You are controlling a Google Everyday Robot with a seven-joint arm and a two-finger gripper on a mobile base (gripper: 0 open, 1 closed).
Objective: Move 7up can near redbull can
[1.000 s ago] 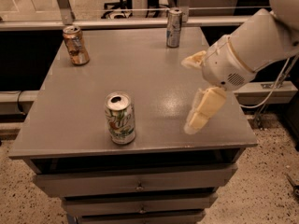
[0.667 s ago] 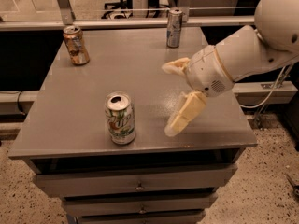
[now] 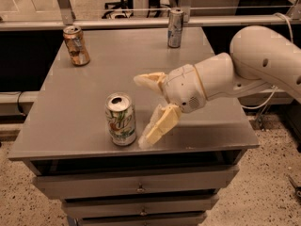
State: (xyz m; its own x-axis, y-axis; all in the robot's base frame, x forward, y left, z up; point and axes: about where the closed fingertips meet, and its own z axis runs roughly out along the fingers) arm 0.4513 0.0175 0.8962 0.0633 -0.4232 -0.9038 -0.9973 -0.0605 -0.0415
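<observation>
The 7up can [image 3: 121,120], white and pale green with a silver top, stands upright near the front edge of the grey table [image 3: 89,93]. The redbull can [image 3: 175,28], slim and silver-blue, stands upright at the table's far edge, right of centre. My gripper [image 3: 141,109] reaches in from the right, just to the right of the 7up can. It is open, with one cream finger [image 3: 149,80] behind the can's level and the other finger [image 3: 159,126] low near the front edge. It holds nothing.
An orange-brown can [image 3: 76,45] stands at the table's far left corner. The table tops a drawer unit [image 3: 136,187]. A metal rail [image 3: 141,21] runs behind the table. A cable [image 3: 268,98] hangs off to the right.
My arm has moved left across the table, bringing the open gripper from the right side up close to the 7up can. The cans have not moved.
</observation>
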